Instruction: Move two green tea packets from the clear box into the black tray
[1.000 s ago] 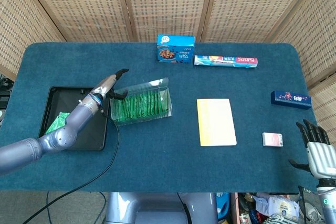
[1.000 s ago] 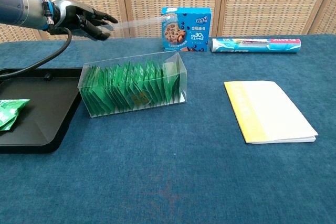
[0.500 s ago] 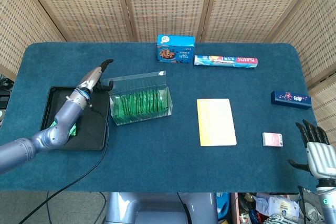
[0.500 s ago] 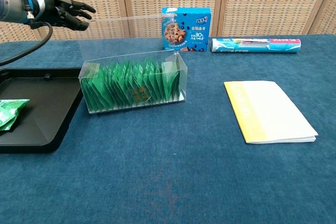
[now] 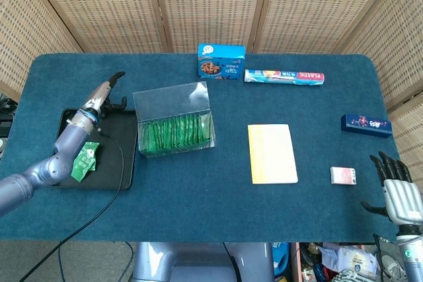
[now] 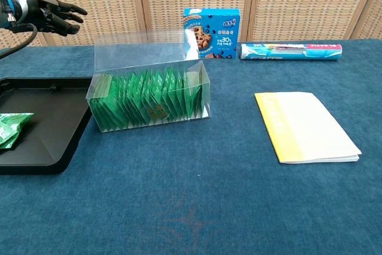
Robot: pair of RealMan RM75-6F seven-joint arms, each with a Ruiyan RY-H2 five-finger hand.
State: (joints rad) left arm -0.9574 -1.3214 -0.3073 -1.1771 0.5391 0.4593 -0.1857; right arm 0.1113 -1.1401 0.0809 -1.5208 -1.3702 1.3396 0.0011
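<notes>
The clear box (image 5: 176, 131) (image 6: 149, 98) stands left of the table's middle, its lid open and leaning back, with a row of green tea packets (image 5: 173, 133) (image 6: 146, 101) inside. The black tray (image 5: 66, 120) (image 6: 54, 107) lies to its left, and a green packet (image 5: 84, 160) (image 6: 12, 128) rests in it. My left hand (image 5: 109, 90) (image 6: 48, 15) hovers over the tray's far edge, fingers spread, holding nothing. My right hand (image 5: 395, 186) stays at the table's near right corner, fingers apart and empty.
A blue cookie box (image 5: 221, 61) (image 6: 212, 33) and a plastic wrap roll (image 5: 284, 76) (image 6: 290, 51) lie at the back. A yellow notebook (image 5: 271, 153) (image 6: 304, 126) is at centre right. A dark blue box (image 5: 366, 125) and a small pink card (image 5: 344, 176) are on the right.
My left hand has drawn back leftward from the box, empty, to above the tray's far edge. The box lid has tipped further back. The right hand stayed put.
</notes>
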